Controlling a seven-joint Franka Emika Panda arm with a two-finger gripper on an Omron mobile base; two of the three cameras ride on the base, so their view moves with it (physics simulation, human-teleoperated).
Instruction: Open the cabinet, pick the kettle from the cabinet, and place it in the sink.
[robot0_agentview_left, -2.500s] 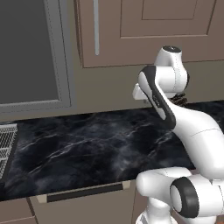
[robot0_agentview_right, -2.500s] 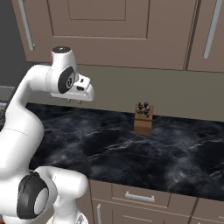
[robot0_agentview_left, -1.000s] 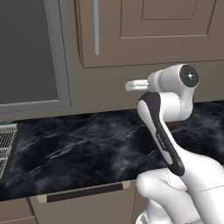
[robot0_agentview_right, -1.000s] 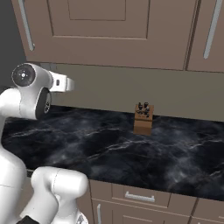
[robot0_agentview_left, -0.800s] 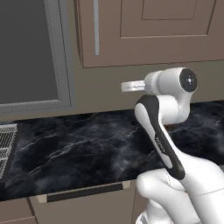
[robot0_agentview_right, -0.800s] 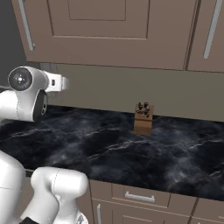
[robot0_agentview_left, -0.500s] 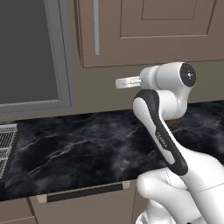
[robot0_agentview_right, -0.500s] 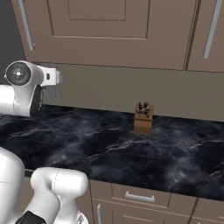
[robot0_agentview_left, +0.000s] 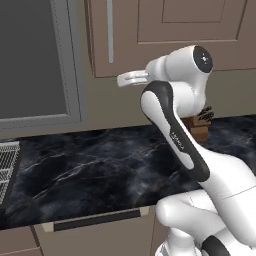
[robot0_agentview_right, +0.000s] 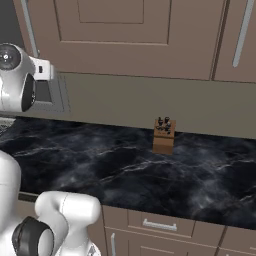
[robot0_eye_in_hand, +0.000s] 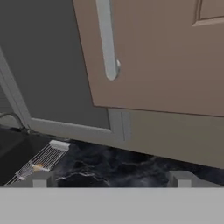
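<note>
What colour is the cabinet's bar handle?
Silver, clearest in the hand view: handle on the brown cabinet.

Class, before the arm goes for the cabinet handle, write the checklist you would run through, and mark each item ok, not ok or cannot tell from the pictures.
1. Gripper open and empty: ok, its fingertips stand wide apart with nothing between them.
2. Cabinet door shut: ok, nothing opened yet.
3. Handle in the hand view: ok, it shows above the fingertips, not between them.
4. Gripper touching the handle: not ok, it hangs below the handle's lower end.
5. Knife block clear of the arm's path: ok, it stands on the counter, off to the right.
6. Kettle inside: cannot tell, the door hides it.
</note>
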